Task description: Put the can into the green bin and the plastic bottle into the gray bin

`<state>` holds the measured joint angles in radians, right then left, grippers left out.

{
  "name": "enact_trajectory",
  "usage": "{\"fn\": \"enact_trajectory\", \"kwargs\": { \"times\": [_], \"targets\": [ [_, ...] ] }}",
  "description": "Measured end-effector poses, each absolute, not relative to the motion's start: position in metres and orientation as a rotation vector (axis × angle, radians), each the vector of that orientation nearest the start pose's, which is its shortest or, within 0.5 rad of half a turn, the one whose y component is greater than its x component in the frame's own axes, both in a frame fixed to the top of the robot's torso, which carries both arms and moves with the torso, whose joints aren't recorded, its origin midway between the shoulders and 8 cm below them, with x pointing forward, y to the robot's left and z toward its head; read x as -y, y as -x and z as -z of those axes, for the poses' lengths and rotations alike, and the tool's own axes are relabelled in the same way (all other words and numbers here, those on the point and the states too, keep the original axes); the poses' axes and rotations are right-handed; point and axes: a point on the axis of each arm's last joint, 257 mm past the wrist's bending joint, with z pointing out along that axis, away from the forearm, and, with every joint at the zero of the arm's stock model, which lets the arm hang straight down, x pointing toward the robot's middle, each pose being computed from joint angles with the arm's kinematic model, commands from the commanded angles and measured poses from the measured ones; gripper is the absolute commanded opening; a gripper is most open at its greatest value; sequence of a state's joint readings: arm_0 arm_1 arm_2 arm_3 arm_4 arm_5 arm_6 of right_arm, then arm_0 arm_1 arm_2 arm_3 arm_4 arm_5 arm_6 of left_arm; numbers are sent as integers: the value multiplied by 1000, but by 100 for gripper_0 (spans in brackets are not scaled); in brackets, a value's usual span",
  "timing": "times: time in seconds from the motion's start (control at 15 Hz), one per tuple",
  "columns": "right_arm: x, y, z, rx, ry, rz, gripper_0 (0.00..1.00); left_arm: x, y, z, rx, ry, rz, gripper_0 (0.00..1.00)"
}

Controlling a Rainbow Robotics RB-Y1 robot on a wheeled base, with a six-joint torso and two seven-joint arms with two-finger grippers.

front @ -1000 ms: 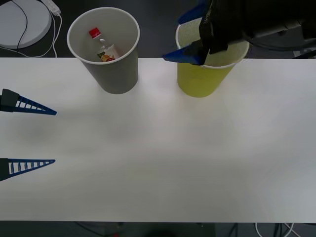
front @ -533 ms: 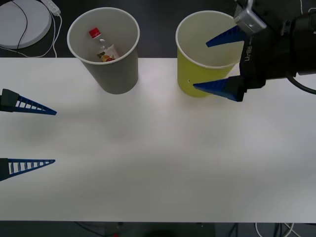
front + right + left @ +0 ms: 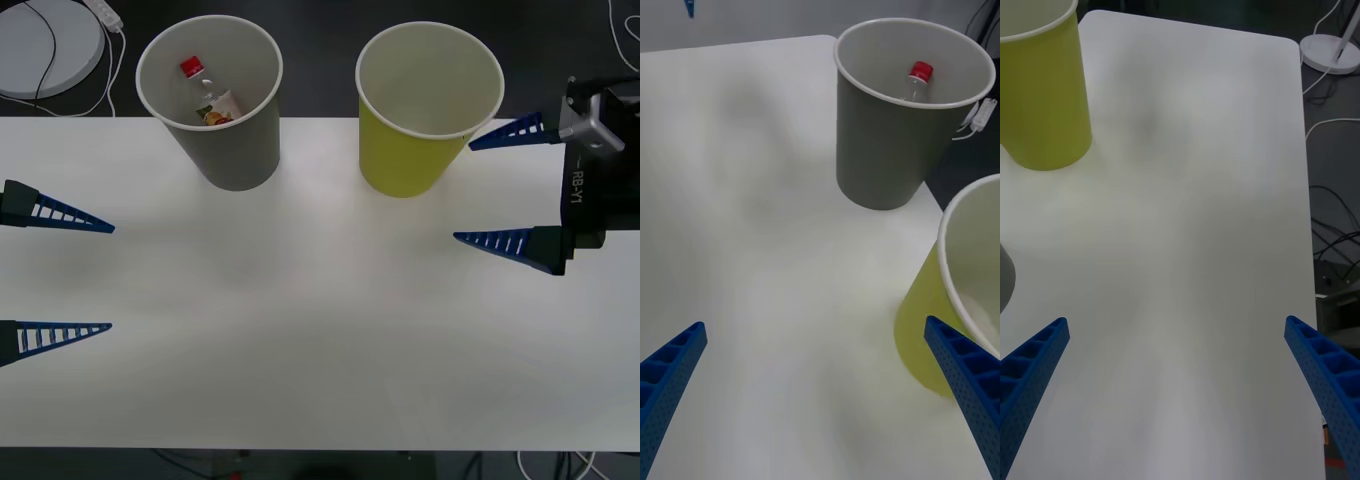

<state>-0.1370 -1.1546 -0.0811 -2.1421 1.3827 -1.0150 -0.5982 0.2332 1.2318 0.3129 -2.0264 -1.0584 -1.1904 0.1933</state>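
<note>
The right gripper [image 3: 500, 185] has pulled back from over the green bin [image 3: 405, 160] to its right, fingers spread and empty, suggesting the can is dropped; the plastic bottle [image 3: 208, 95] lies in the gray bin [image 3: 235, 150], while the left gripper [image 3: 105, 278] waits spread at the left.

Your right end effector [image 3: 505, 185]: fingers spread wide, empty, just right of the green bin [image 3: 418, 150] | your left end effector [image 3: 110, 277]: fingers apart, empty, far left of it.

Matt white table [image 3: 300, 330], paper bins
</note>
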Motion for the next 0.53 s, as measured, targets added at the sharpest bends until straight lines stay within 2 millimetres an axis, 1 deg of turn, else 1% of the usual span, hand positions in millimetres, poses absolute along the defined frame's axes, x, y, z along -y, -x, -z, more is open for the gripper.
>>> {"fn": "enact_trajectory", "kwargs": {
  "times": [0.33, 0.53],
  "targets": [
    [214, -370, 86, -1528, 1510, -326, 100, -255, -323, 107, -1571, -1562, 436, 100],
    [233, -357, 94, -1511, 1547, -372, 100, -255, -323, 107, -1571, -1562, 436, 100]
  ]
}}
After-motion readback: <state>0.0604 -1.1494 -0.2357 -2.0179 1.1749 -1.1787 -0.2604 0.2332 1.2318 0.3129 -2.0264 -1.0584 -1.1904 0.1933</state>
